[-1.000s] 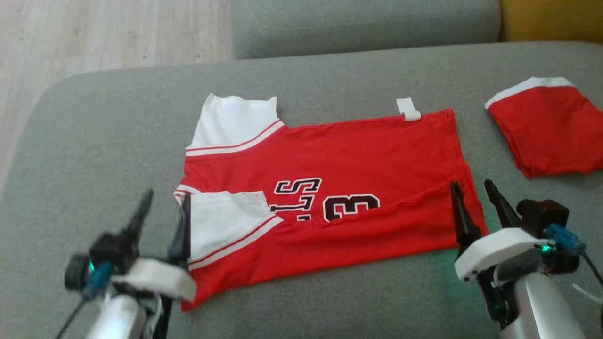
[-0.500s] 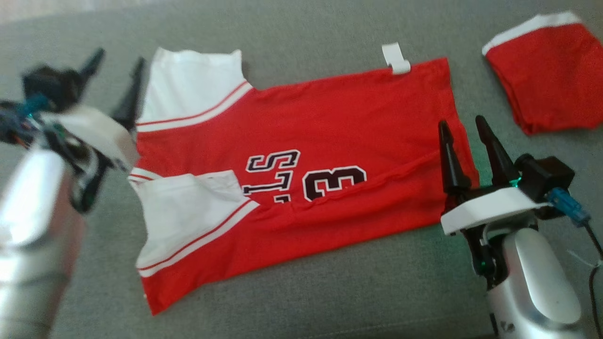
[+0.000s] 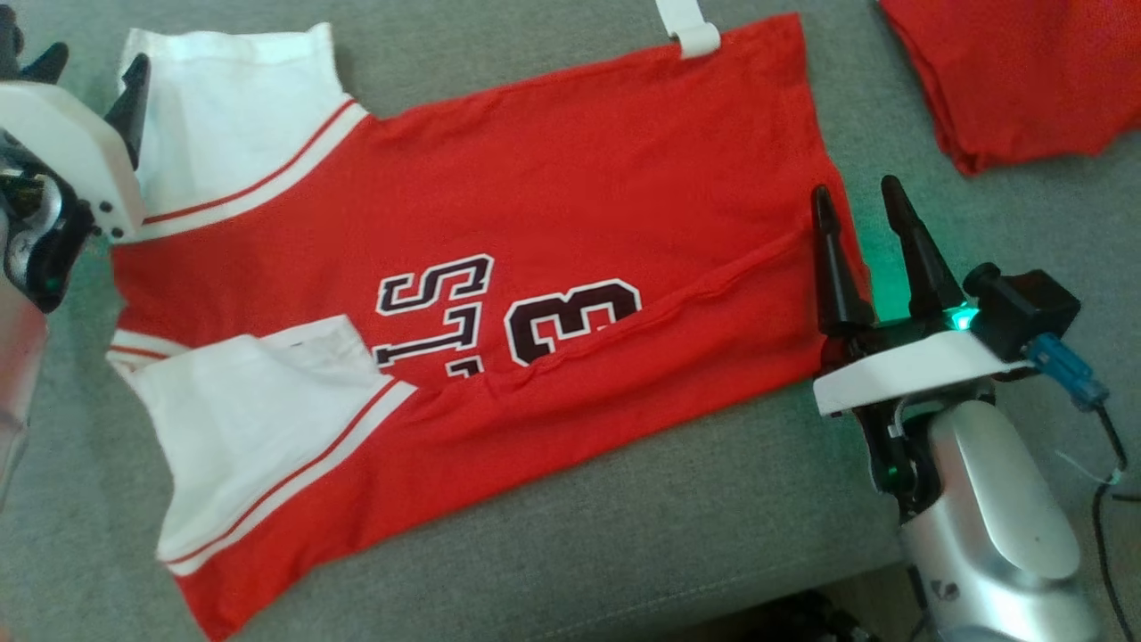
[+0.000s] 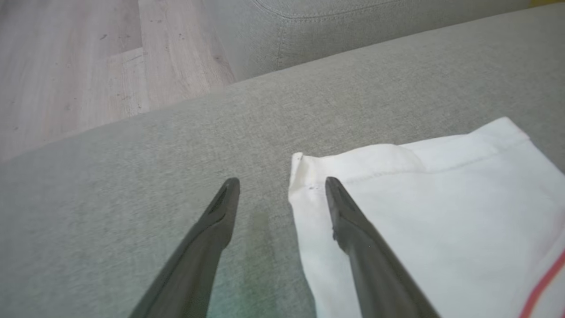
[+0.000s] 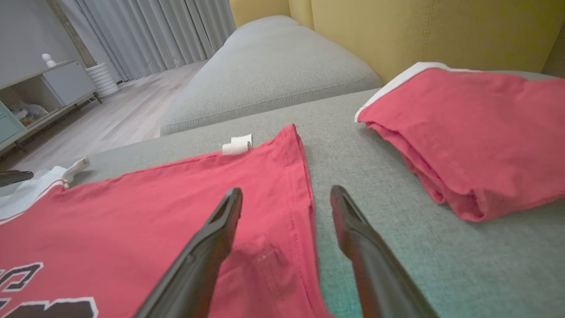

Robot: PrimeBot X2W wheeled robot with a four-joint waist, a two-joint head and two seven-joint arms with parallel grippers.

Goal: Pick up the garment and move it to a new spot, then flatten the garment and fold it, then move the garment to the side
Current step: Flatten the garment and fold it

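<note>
Grey sofa cushion (image 3: 624, 535) is carrying red-and-white jersey (image 3: 579, 178), lying flat with near edge folded over; folded red garment (image 3: 1007, 80) is sitting apart, right.

i read a black "3" and a letter "s" on the red jersey (image 3: 570, 169); the rest is folded under.

garment (image 3: 570, 178) on sofa (image 3: 642, 535), folded cloth (image 3: 1007, 80) at right
</note>
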